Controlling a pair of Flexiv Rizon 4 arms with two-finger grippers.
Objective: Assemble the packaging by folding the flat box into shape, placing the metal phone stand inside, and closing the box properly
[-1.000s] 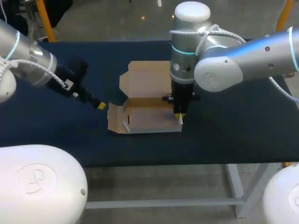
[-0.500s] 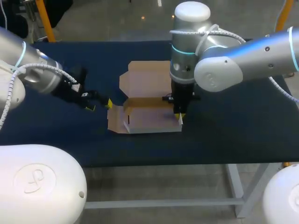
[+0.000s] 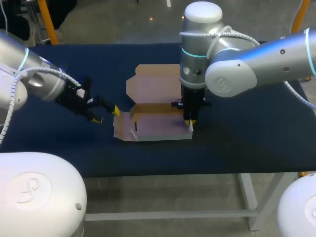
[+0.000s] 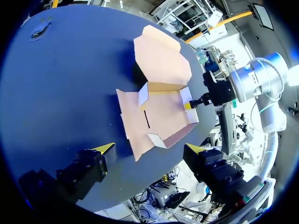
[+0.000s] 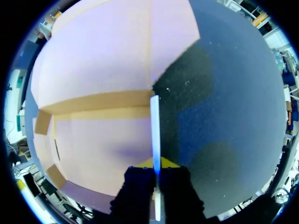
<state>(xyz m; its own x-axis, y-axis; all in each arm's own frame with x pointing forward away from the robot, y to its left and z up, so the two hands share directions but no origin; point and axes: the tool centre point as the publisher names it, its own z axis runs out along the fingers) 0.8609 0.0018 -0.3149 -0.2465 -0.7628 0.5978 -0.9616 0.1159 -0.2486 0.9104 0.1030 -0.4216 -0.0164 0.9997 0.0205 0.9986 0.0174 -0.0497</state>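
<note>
Item: brown cardboard box [image 3: 155, 111], mid dark blue tabletop [image 3: 237, 143]. Its walls are partly raised, the lid panel lies flat behind and the left flap is splayed outward.
My right fingers [image 5: 169, 164]: closed on the box's right side wall, its thin edge pinched between the tips.
My left fingers [image 4: 105, 149]: spread wide, holding nothing, just beside the left flap.
Metal phone stand: not in view.
Step, as I judge it: folding into shape.
Next: I'd raise that left flap upright while my right steadies.
</note>
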